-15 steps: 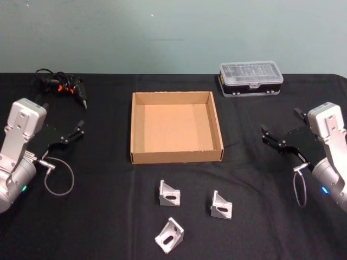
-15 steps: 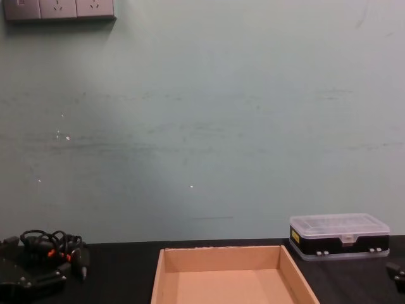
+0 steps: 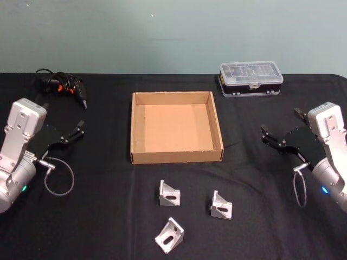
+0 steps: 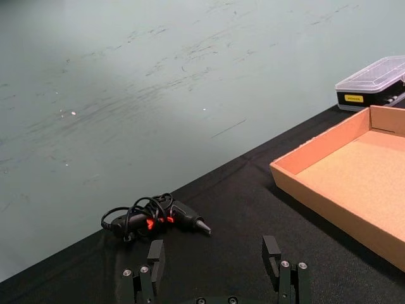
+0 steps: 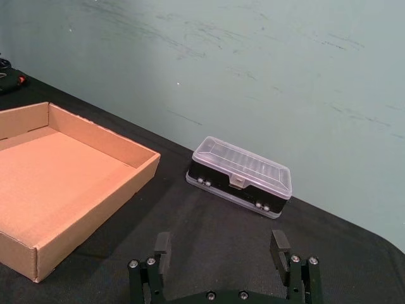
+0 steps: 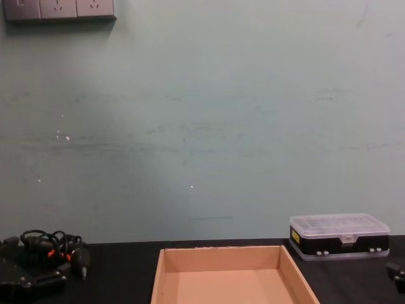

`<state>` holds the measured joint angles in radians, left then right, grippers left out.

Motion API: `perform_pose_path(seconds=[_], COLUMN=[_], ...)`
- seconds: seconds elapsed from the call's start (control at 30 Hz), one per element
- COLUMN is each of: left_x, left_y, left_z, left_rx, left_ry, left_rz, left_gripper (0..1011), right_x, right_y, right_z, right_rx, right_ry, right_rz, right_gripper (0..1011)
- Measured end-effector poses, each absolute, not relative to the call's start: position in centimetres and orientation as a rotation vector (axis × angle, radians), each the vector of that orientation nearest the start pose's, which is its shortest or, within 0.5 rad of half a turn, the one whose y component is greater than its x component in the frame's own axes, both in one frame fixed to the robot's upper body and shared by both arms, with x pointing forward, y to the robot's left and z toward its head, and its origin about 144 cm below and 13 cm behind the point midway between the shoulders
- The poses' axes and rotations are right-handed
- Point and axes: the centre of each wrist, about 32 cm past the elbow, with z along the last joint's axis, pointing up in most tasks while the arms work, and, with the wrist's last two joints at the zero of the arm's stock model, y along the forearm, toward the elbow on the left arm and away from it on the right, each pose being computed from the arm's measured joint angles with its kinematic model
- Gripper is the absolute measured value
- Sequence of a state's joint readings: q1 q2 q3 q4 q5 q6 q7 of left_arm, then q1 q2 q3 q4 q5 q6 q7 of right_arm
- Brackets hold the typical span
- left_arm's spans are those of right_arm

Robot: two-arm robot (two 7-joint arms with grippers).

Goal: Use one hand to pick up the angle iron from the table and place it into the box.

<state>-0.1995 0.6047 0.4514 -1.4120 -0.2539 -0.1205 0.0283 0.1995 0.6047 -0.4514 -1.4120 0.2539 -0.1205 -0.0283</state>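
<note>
Three silver angle irons lie on the black table in front of the box: one at the left, one at the right, one nearest the front edge. The tan cardboard box sits in the middle and holds nothing; its walls also show here, here and here. My left gripper hovers open to the left of the box. To the box's right, my right gripper is open too. Neither touches an angle iron.
A small black case with a clear lid stands at the back right. A black cable bundle with orange bits lies at the back left. A pale green wall closes the far side.
</note>
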Motion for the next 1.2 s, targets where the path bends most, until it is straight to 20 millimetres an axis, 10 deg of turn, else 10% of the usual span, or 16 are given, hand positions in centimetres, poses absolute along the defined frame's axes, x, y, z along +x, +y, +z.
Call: perform_pose_path(seconds=[1.2], left_x=[48.86], left_y=[30.97], left_z=[113.98], left_rx=[0.304], left_ry=[-0.285], left_rz=[1.248], left_gripper=[1011], right_x=[48.86], right_y=[-30.96], right_z=[113.98], right_rx=[-0.304], right_ry=[-0.285], right_rz=[-1.248], right_gripper=[1004])
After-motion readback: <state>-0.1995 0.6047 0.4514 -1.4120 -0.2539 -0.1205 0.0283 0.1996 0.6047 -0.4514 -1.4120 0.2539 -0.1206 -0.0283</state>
